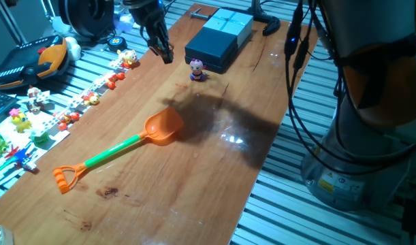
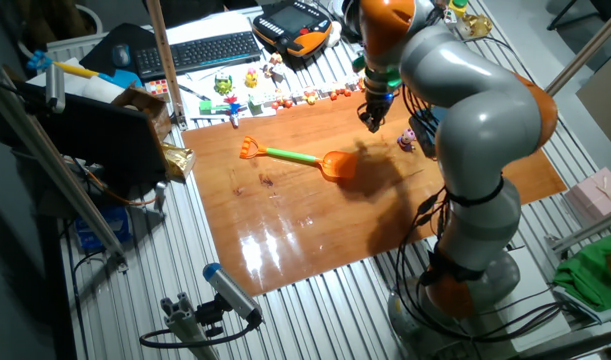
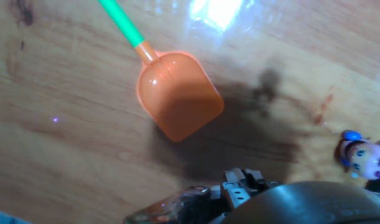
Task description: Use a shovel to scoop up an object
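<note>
The shovel lies flat on the wooden table, its orange blade (image 1: 163,127) toward the middle, the green shaft (image 1: 112,151) running to the orange loop end (image 1: 63,178). It also shows in the other fixed view (image 2: 337,165), and the hand view looks down on its blade (image 3: 179,93). The object, a tiny figurine (image 1: 197,69) with a pink-purple head, stands beyond the blade near a dark box; it appears again in the other fixed view (image 2: 407,138) and at the right edge of the hand view (image 3: 364,158). My gripper (image 1: 168,58) hangs above the table, left of the figurine and past the blade, fingers together and empty.
A dark blue box (image 1: 218,41) sits at the table's far end right behind the figurine. Rows of small red-and-yellow toys (image 1: 92,95) line the left edge. An orange-black pendant (image 1: 30,61) and a keyboard (image 2: 210,50) lie off the table. The arm's base (image 1: 371,102) stands at right.
</note>
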Tool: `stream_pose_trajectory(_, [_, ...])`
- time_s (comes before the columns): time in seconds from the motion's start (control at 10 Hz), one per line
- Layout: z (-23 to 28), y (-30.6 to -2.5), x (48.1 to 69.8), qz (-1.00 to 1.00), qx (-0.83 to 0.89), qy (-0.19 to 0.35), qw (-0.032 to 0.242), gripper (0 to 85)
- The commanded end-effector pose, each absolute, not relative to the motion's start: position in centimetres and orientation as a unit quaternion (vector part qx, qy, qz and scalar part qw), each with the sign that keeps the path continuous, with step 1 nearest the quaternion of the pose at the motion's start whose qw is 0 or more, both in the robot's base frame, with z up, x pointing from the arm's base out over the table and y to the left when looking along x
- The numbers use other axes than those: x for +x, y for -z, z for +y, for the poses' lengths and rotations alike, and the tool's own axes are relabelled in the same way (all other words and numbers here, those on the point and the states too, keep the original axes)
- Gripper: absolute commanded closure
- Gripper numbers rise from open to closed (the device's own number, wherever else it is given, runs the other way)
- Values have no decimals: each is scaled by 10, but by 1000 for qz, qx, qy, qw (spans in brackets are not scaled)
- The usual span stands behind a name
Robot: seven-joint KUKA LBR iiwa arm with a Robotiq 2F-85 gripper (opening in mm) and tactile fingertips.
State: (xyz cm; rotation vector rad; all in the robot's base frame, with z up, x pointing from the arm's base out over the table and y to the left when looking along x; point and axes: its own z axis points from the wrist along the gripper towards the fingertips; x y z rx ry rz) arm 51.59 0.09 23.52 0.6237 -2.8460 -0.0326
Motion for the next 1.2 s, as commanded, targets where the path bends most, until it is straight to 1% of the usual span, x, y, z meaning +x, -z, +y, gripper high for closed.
stream_pose_trajectory(0.0, [10,-233,519,-971,213,13,109,843])
stream_pose_trajectory(0.1, [28,-225,523,-972,210,16,104,843])
stream_pose_trajectory(0.5, [101,-179,526,-975,195,18,106,843])
stream_pose_trajectory(0.6, [116,-169,526,-976,192,16,100,843])
stream_pose_trajectory(0.8, [135,-154,529,-979,178,23,98,843])
stream_pose_trajectory(0.9, [141,-150,529,-983,156,25,99,843])
stream_pose_trajectory(1.0, [144,-150,525,-993,66,29,98,843])
stream_pose_trajectory(1.1, [149,-151,523,-996,-11,-4,93,843])
